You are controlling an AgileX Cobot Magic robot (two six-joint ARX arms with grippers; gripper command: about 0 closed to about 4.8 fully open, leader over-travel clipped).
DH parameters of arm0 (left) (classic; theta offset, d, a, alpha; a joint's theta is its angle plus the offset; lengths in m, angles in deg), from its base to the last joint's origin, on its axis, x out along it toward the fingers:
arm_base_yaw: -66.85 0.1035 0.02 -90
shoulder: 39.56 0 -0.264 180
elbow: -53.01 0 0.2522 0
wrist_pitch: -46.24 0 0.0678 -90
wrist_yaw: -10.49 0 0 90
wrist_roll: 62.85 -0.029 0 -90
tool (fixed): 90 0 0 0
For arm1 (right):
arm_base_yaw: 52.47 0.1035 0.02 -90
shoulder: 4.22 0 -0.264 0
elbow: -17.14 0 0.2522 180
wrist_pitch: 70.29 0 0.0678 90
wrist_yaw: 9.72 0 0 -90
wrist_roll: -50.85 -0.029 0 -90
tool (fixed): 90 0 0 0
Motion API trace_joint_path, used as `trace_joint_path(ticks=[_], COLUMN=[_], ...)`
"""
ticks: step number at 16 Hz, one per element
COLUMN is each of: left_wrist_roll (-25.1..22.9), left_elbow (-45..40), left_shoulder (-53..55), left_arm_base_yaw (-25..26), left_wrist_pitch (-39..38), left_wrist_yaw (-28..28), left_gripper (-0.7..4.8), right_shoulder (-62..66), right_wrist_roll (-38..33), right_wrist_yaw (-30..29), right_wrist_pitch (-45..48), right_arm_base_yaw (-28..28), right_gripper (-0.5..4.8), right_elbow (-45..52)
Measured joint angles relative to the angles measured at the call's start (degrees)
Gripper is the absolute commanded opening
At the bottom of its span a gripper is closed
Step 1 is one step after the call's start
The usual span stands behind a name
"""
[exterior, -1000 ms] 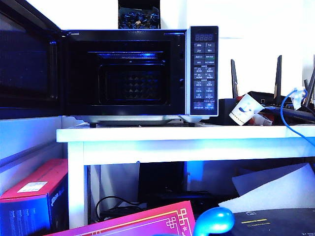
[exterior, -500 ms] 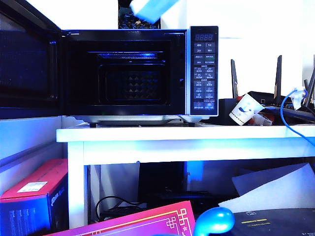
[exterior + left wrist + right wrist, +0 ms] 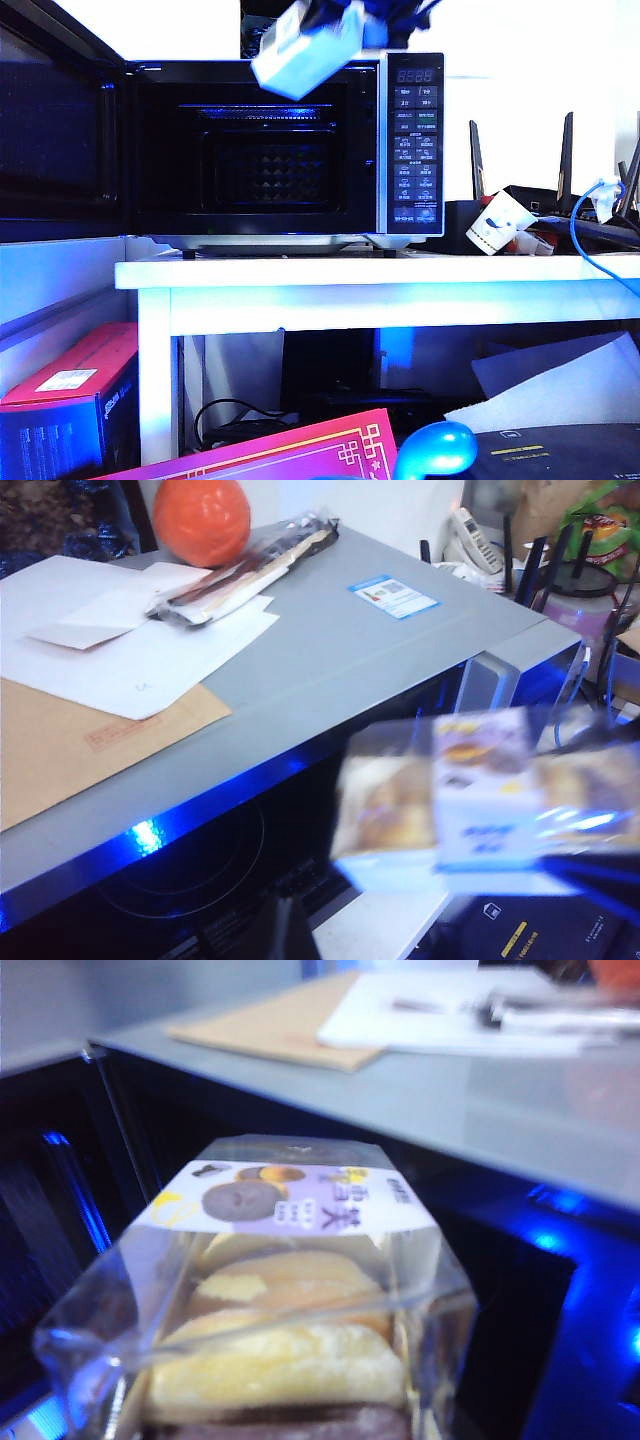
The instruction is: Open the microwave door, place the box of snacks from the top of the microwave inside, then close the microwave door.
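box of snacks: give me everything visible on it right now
The box of snacks is a small clear-plastic package with a pale printed label across its middle and a row of yellowish pastries showing inside. It is off the microwave top, tilted in the air in front of the upper edge of the open cavity, not yet inside. The right gripper carries it from above; its fingers are not clearly visible. Both the exterior and left wrist views show it blurred.

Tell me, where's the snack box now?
In the exterior view the snack box hangs in the right tool, before the top edge of the open microwave.
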Motion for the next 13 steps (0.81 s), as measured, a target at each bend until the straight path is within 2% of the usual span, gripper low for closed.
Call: trace_joint_path(ticks=[7,10,13], left_wrist_roll=[0.0,0.0,0.0], left_elbow=[0.0,0.0,0.0], left_shoulder=[0.0,0.0,0.0], left_arm_base_yaw=[0.0,0.0,0.0], left_wrist_pitch=[0.02,0.07,0.17], left_wrist_yaw=[-0.04,-0.07,-0.07], left_gripper=[-0.06,-0.06,-0.06], right_shoulder=[13.03,17.81,22.32], right_wrist_roll=[0.02,0.09,0.11], right_wrist_yaw=[1.03,11.06,16.61], right_wrist_pitch=[12.61,23.3,30.88], right_arm_base_yaw=[1.49,4.13,5.6], right_gripper=[3.35,3.35,3.35], right_elbow=[0.2,0.2,-0.02])
